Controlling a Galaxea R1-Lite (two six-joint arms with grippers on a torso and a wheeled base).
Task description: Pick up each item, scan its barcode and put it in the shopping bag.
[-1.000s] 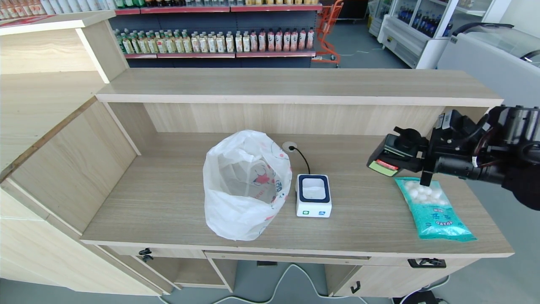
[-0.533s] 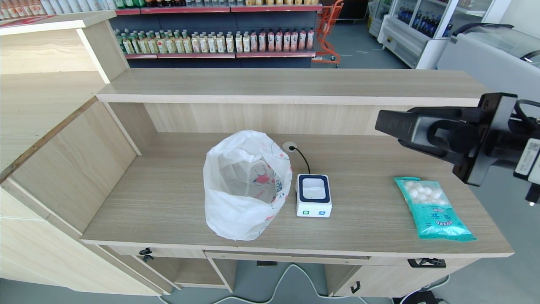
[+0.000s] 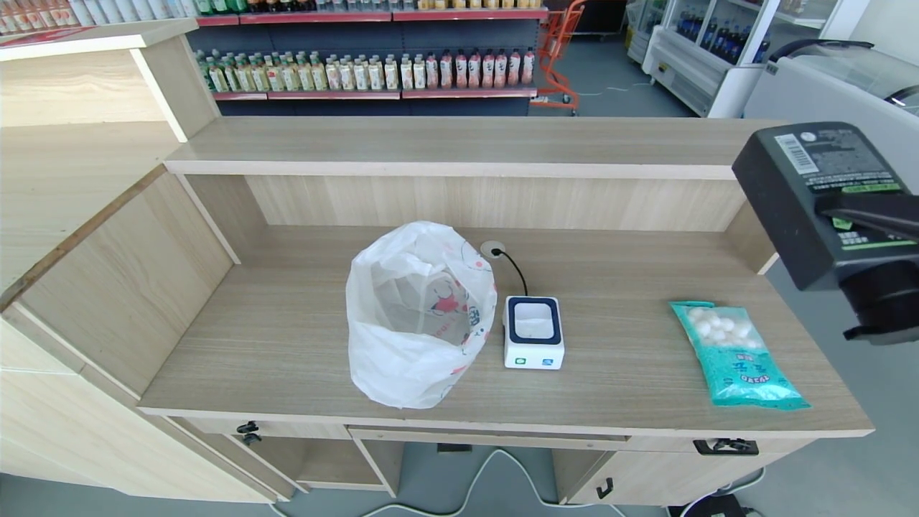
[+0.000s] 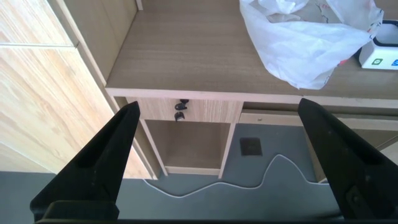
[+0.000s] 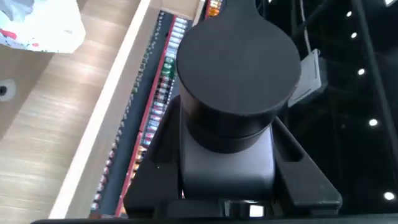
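Right fingers [image 3: 876,219] clamp the black item [image 3: 797,194]; one finger lies across its labelled face. Item is held high, off the right end of the surface [image 3: 287,345], well apart from the scanner [image 3: 533,332]. Barcode [image 3: 793,152] faces up, away from the scanner window. Risk 1: the scan needs a large wrist turn. The grip appears to sit toward one end, so the item may pivot or slip during the turn. If it drops here it likely misses the surface and hits the floor. Risk 2: the path to the scanner crosses the teal packet [image 3: 739,355], which lies near the front right corner. A low pass could push it over the edge. Risk 3: the bag [image 3: 420,316] stands just beside the scanner, thin plastic with a slack mouth. An item coming in from the scanner side could catch the rim, fold it shut or shove the bag along. Left fingers [image 4: 106,168] are spread and empty, held well above surface height and back off its front edge, not steadying the bag. Risk 4: the cable [image 3: 513,269] behind the scanner could snag on a deep reach.
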